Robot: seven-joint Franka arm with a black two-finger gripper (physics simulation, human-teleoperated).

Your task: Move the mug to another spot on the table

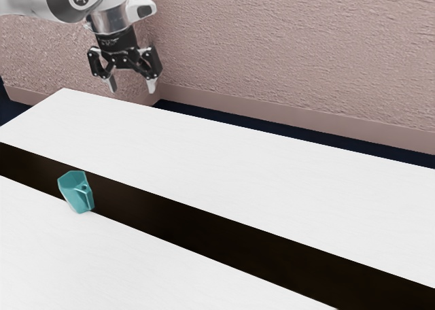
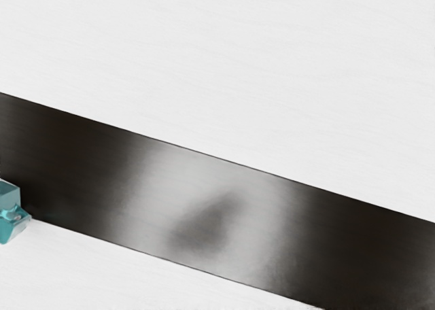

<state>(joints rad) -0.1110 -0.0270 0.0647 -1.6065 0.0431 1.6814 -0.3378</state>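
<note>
A small teal mug [image 1: 75,192] stands on the white table [image 1: 258,167] at the near edge of a dark band, toward the exterior view's left. Its faceted body leans slightly. My gripper [image 1: 131,87] hangs open high above the table's far left corner, well behind and above the mug, with nothing between its fingers. In the wrist view a corner of the mug [image 2: 9,215] shows beside the dark band, far off to one side of my hand.
A wide dark band [image 1: 204,225] runs diagonally across the white tabletop. A pink textured wall [image 1: 292,45] with a baseboard stands behind the table. The table's far edge drops to a dark floor [image 1: 285,128].
</note>
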